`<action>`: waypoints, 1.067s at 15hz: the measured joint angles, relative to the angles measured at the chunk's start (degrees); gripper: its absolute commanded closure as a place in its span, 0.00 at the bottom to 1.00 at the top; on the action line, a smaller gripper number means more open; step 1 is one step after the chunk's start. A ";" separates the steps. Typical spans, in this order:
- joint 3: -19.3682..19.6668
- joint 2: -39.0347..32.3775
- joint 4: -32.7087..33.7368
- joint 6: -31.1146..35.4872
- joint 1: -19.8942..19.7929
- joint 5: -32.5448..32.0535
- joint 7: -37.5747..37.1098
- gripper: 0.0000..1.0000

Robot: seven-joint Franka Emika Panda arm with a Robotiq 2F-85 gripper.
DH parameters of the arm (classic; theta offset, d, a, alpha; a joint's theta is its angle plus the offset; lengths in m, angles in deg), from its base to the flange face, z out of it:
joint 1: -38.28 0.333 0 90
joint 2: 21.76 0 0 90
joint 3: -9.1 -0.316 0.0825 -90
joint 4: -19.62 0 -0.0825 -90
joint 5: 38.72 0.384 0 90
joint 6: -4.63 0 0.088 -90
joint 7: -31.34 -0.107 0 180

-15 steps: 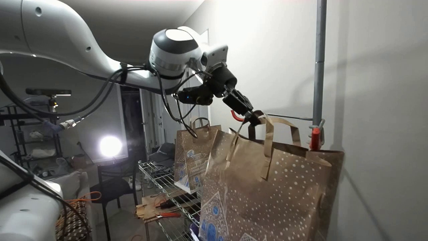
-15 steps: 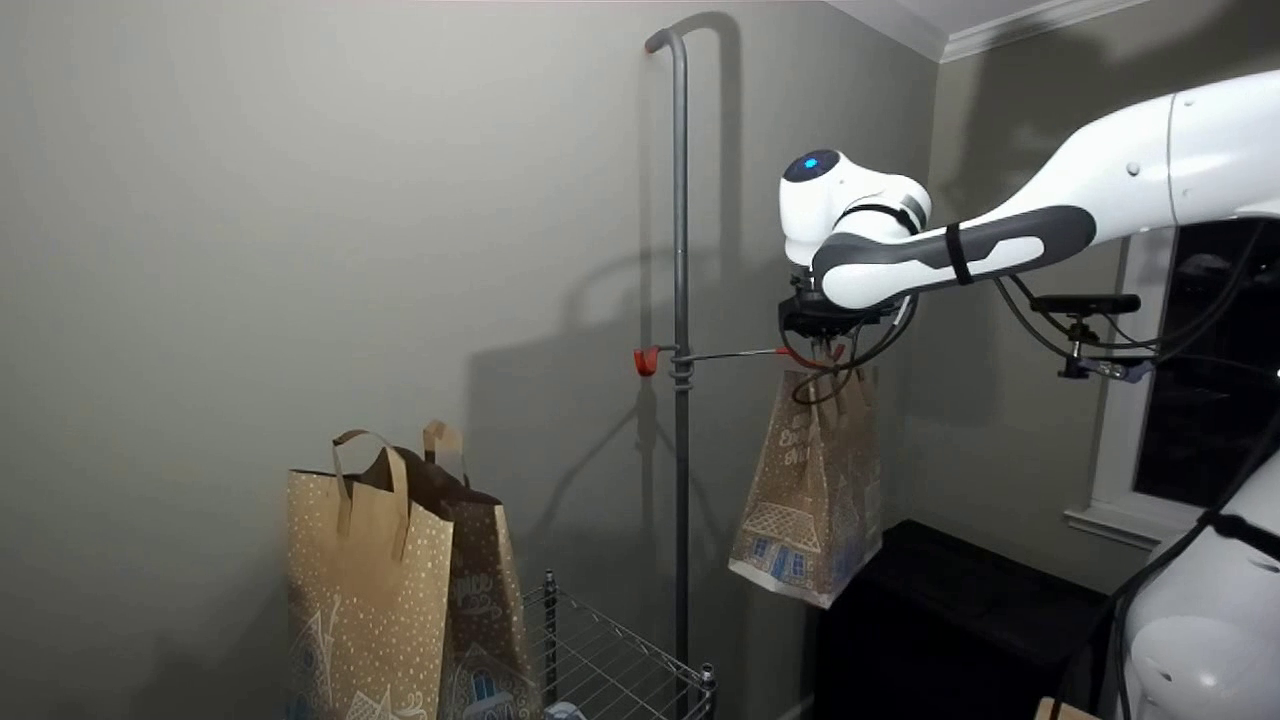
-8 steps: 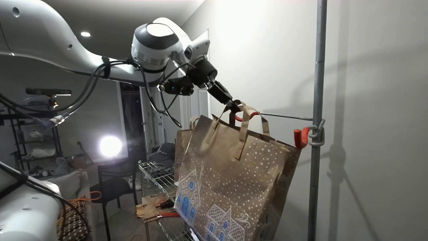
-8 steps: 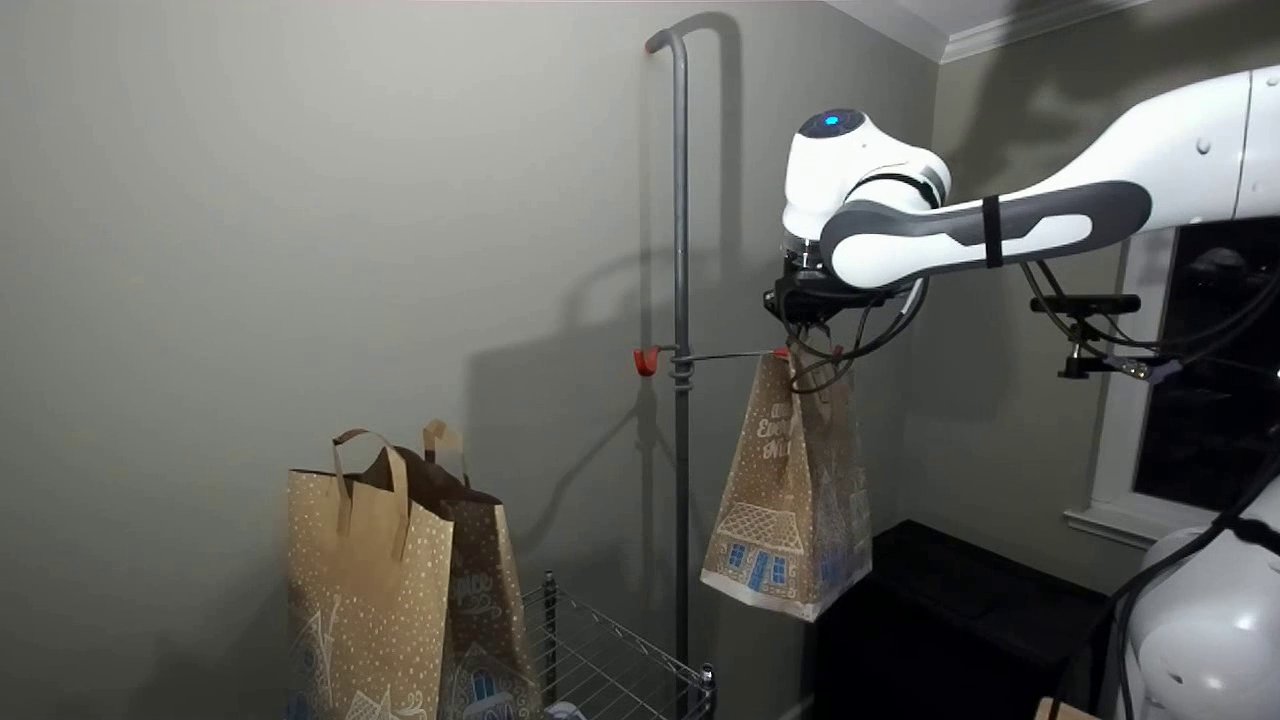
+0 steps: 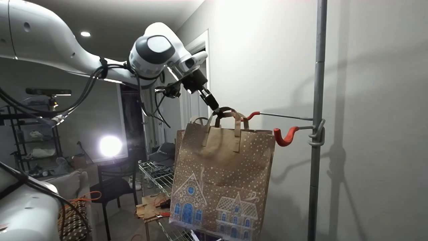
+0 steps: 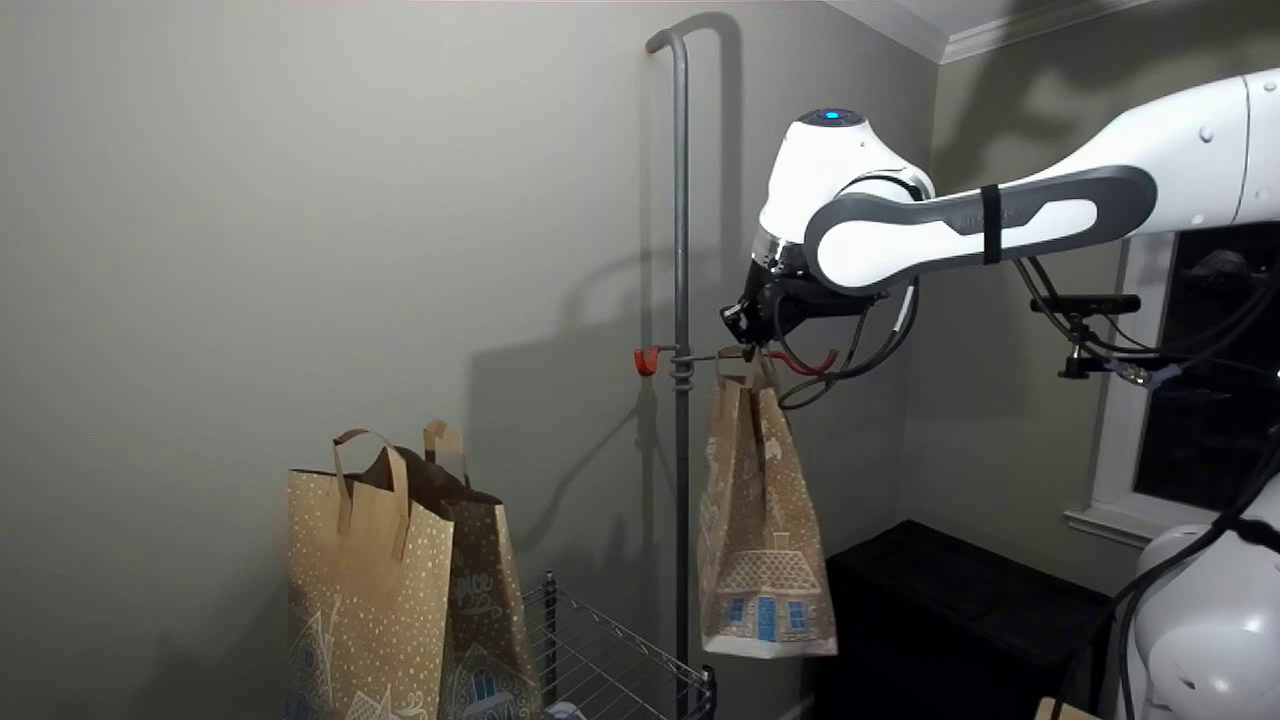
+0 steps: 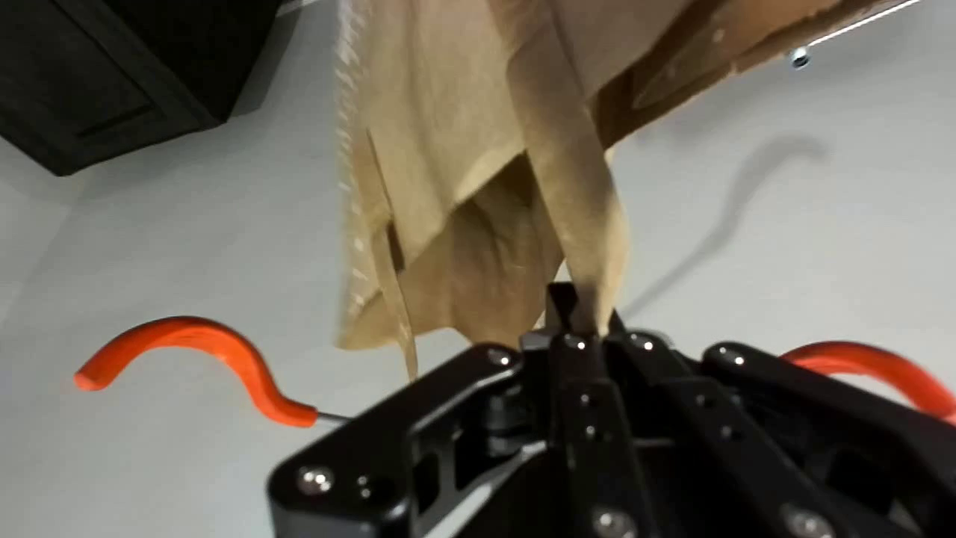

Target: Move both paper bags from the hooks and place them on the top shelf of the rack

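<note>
Black two-finger gripper (image 7: 588, 317) is pinching flat handle (image 7: 579, 179) of brown kraft paper bag (image 7: 455, 112); curved orange-red hooks (image 7: 179, 331) (image 7: 870, 357) are showing either side.

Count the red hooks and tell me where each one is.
2. In an exterior view, one hook is left of the grey pole, the other hook right of it, partly hidden. The wrist view shows both too.

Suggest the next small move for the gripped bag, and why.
Probably ease the held kraft shopping bag, slightly raised, toward the top wire shelf: the gripper holds a handle, both orange hooks look free, and the bag's base hangs beside the shelf, not over.
</note>
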 measured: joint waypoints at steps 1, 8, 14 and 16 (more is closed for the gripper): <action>-0.47 -0.17 0.00 0.02 0.48 2.25 2.47 0.99; -2.96 -0.90 0.05 4.57 2.79 11.88 18.65 0.99; -5.65 -4.88 1.59 14.55 6.12 15.55 29.08 0.99; -5.94 -7.53 3.18 16.49 7.91 17.27 33.22 0.99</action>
